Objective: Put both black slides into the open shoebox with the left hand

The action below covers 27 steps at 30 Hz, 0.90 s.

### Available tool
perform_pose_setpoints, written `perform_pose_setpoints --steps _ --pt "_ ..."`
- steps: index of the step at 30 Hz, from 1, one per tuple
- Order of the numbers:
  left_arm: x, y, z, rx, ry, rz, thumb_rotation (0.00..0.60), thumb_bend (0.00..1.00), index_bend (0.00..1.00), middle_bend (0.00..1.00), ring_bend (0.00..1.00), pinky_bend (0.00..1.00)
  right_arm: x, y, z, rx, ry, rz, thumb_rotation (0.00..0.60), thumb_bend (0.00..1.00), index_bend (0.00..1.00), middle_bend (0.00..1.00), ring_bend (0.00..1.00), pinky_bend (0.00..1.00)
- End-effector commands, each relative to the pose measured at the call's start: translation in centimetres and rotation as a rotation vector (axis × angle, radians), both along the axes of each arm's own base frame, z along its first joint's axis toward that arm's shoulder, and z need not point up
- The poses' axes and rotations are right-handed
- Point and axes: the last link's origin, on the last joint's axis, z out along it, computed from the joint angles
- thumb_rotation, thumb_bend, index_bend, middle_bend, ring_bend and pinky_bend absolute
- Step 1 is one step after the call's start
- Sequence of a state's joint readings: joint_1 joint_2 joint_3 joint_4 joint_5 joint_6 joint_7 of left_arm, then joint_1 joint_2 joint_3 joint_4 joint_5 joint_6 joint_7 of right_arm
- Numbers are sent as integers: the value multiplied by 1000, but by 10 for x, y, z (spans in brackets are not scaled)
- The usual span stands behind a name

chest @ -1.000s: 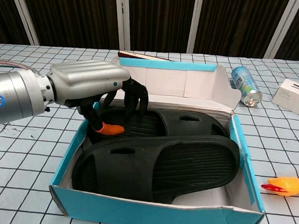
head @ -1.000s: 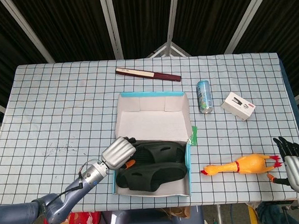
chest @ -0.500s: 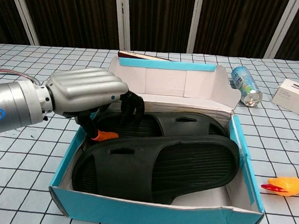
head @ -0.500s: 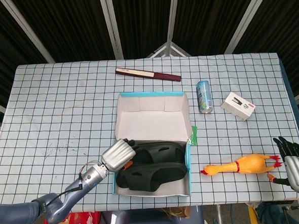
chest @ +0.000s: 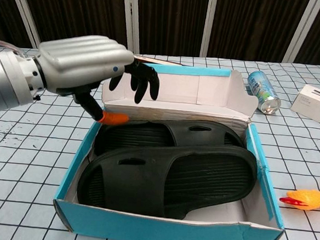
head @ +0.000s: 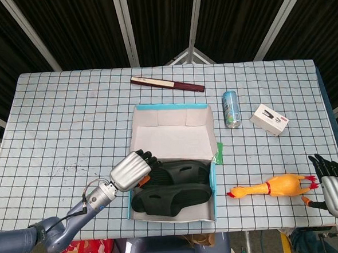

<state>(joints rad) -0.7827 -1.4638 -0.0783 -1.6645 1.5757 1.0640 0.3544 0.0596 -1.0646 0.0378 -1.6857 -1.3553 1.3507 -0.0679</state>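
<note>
Support surface: a table [head: 59, 121] covered with a white cloth printed in a black grid. Resting directly on it, located from the open shoebox [head: 170, 162] near the front edge: a dark red, flat, elongated item [head: 167, 84] lies behind the box, well apart; a blue can [head: 231, 109] lies on its side just right of the raised lid; a small white carton [head: 269, 119] sits further right; a yellow rubber chicken [head: 274, 186] lies right of the box's front corner.
</note>
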Motion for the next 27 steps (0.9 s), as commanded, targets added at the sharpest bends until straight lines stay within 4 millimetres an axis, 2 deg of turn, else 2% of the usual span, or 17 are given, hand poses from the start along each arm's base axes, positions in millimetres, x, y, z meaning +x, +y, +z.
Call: perform_pose_setpoints --steps 1,4,7,8,9,11,12,13,17,24,27 --pt "8 -1 20 -29 -103 63 600 420 325 381 330 496 0 0 0 0 0 0 600 162 0 52 92 67" --pt "11 -5 42 -33 -167 110 600 420 293 362 308 457 0 0 0 -1 1 0 600 163 0 52 92 67" --pt "-1 -17 72 48 -132 134 600 420 260 315 307 443 0 0 0 -1 1 1 600 162 0 52 92 67" --pt "-20 -24 97 211 -99 134 600 420 257 307 299 440 1 0 0 -1 3 3 600 162 0 52 91 67" --pt "-36 -37 111 330 -84 139 600 420 258 305 281 430 1 0 -1 -1 3 5 600 161 0 52 92 67" --pt "-58 -55 124 497 -71 159 600 418 254 286 237 395 1 0 -1 -1 6 9 600 162 0 52 92 67" --pt "-77 -65 132 609 -55 196 600 417 247 269 214 371 2 0 -1 -2 6 12 600 161 0 52 92 67" --pt "-93 -76 136 684 -51 232 600 417 241 252 194 349 3 0 -1 -5 6 17 600 162 0 52 92 67" --pt "-138 -96 142 804 -55 318 600 416 204 176 111 265 4 0 -2 -2 12 32 600 162 0 52 92 67" --pt "-200 -105 147 842 11 524 600 417 158 150 108 264 6 0 -4 4 17 58 600 162 0 52 92 67" --pt "-213 -104 148 810 51 609 600 416 137 144 79 244 7 0 -5 10 20 67 600 162 0 52 92 67"
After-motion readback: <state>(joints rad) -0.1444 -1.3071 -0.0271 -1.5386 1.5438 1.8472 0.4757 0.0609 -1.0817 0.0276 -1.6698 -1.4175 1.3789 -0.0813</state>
